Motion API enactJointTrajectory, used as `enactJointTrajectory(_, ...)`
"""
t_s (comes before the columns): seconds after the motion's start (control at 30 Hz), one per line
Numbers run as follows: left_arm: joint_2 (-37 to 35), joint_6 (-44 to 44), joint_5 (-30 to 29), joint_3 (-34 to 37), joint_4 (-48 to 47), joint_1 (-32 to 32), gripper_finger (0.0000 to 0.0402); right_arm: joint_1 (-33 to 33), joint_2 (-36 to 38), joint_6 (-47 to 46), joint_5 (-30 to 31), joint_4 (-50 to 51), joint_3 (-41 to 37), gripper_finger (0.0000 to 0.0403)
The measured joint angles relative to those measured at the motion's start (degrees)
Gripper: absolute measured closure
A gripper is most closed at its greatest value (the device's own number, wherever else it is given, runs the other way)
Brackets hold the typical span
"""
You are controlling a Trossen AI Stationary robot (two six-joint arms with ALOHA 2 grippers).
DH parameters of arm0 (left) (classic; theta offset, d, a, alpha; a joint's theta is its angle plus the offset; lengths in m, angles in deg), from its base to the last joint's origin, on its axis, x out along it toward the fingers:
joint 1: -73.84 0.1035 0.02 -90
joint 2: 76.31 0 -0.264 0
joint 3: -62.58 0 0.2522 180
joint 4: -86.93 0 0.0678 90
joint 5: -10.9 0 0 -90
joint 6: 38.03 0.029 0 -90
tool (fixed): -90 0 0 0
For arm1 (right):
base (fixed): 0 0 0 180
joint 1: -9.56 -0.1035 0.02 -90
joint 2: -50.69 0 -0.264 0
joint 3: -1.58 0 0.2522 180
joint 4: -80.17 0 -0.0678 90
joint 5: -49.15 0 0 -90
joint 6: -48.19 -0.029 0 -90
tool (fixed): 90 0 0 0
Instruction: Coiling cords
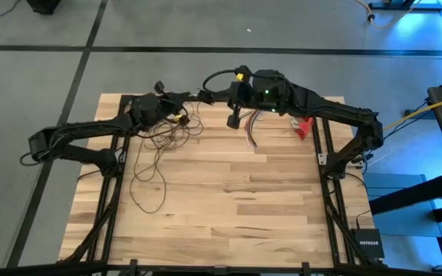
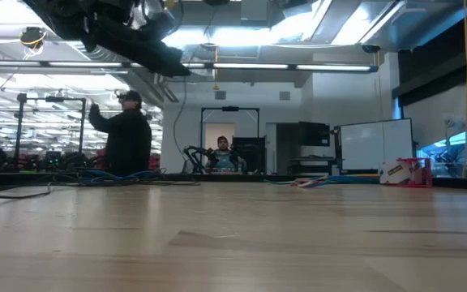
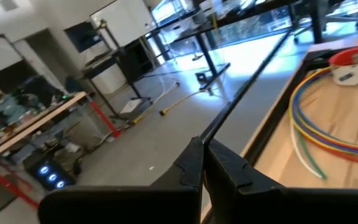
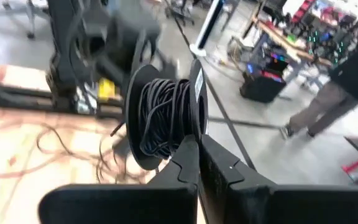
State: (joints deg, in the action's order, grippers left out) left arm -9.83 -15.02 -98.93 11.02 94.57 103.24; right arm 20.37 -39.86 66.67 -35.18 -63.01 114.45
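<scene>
The thin dark looping cords point(image 1: 156, 157) sprawl over the pale wooden plank worktop point(image 1: 229, 207) near its far left; the left gripper point(image 1: 202, 96) and right gripper point(image 1: 206, 95) hover above the far edge, jaws closed, the right one holding a spool of dark cord by its rim
</scene>
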Motion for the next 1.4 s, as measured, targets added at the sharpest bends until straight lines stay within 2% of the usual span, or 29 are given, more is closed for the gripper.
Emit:
enactJointTrajectory(0.13, -6.43, -0.02, -0.49, 0.09, -4.6, 1.11, 0.0398, 0.0, -0.33, 0.16, 2.81, 3.21, -0.63, 0.0398)
enactJointTrajectory(0.33, -15.24, -0.41, -0.7, 0.09, -9.25, 1.89, 0.0398, -0.02, -2.58, 2.23, 6.45, 2.68, -3.43, 0.0398)
enactJointTrajectory(0.5, -18.94, -2.32, 0.89, 0.07, -11.02, 1.85, 0.0398, -0.02, -6.43, 3.0, 10.89, 2.53, -4.22, 0.0398)
enactJointTrajectory(1.07, -19.45, -10.62, 3.74, -0.04, -12.98, 0.97, 0.0398, 1.72, -19.02, 4.06, 19.23, -4.52, -4.39, 0.0398)
enactJointTrajectory(1.23, -18.54, -14.07, 8.49, -0.13, -12.99, -1.27, 0.0398, 3.25, -20.7, 2.73, 17.61, -10.1, -4.46, 0.0398)
enactJointTrajectory(1.4, -15.22, -15.65, 8.98, -0.13, -12.37, -4.12, 0.0398, 4.0, -21.68, 0.15, 14.28, -14.28, -4.5, 0.0398)
